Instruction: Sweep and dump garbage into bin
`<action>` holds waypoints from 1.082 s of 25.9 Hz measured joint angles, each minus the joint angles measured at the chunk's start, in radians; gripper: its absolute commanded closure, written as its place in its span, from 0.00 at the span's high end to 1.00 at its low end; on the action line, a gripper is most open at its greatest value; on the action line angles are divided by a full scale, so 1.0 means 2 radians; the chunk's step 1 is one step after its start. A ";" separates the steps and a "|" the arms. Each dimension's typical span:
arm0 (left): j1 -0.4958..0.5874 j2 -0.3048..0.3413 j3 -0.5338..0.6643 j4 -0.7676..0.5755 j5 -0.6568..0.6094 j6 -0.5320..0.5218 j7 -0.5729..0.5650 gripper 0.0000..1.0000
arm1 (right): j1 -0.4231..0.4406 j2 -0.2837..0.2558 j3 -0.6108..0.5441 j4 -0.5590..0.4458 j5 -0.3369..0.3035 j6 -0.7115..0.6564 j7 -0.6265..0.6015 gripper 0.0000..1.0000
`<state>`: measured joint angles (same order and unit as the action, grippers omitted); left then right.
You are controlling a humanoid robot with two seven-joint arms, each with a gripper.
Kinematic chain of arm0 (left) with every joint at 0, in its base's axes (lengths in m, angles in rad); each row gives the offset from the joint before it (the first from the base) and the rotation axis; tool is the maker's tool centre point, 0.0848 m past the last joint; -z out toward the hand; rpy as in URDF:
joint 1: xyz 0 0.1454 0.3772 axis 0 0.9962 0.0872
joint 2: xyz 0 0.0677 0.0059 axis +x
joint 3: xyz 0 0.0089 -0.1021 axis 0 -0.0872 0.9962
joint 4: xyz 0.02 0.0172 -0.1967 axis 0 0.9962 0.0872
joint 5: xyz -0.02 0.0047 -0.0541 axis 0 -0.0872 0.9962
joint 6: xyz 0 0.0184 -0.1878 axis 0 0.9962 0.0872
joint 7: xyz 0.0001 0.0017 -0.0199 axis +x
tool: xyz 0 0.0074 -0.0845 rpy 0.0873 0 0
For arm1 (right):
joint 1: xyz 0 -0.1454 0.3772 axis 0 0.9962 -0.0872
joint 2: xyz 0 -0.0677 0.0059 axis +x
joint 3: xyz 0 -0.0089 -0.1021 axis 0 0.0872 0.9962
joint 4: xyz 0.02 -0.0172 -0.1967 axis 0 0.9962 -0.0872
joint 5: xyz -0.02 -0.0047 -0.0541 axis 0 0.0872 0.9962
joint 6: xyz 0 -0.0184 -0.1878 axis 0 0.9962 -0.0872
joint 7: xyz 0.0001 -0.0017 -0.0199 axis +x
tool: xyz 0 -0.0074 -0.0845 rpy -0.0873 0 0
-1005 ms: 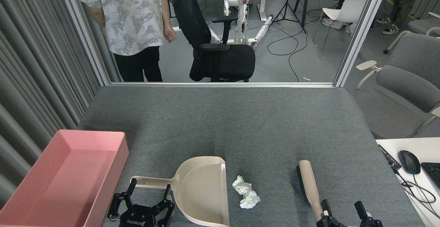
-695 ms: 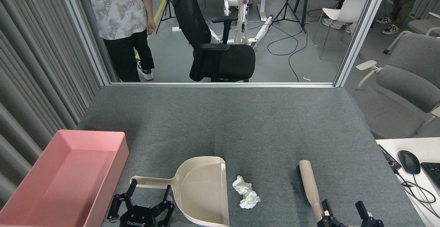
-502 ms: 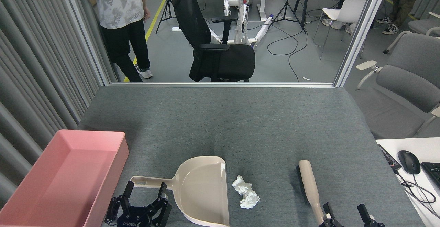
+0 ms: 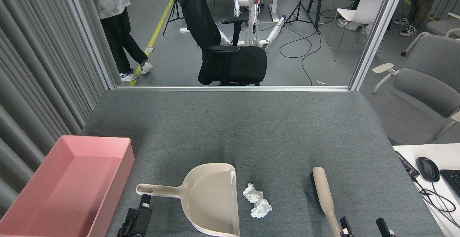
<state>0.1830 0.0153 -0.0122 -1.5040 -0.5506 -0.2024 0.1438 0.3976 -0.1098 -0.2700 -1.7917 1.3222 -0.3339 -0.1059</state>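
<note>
Two wads of garbage stacked near-to-far, right hand wide, left hand unclear.

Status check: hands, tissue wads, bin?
Left hand low by the dustpan handle, empty, state unclear. Right hand open at brush handle. Tissue wads on table, unswept. Pink bin empty. Path clear.

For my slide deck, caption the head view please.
Two crumpled white tissue wads lie between a beige plastic dustpan and a beige-handled brush, with an empty pink rectangular tub alongside.
</note>
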 measured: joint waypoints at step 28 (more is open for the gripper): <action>-0.097 -0.007 0.019 0.126 0.011 -0.043 -0.002 1.00 | 0.006 0.002 0.000 0.000 0.000 -0.008 -0.001 0.99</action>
<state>-0.0114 0.0012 0.0262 -1.2511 -0.5279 -0.2880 0.1394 0.4105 -0.1054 -0.2700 -1.7917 1.3223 -0.3506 -0.1076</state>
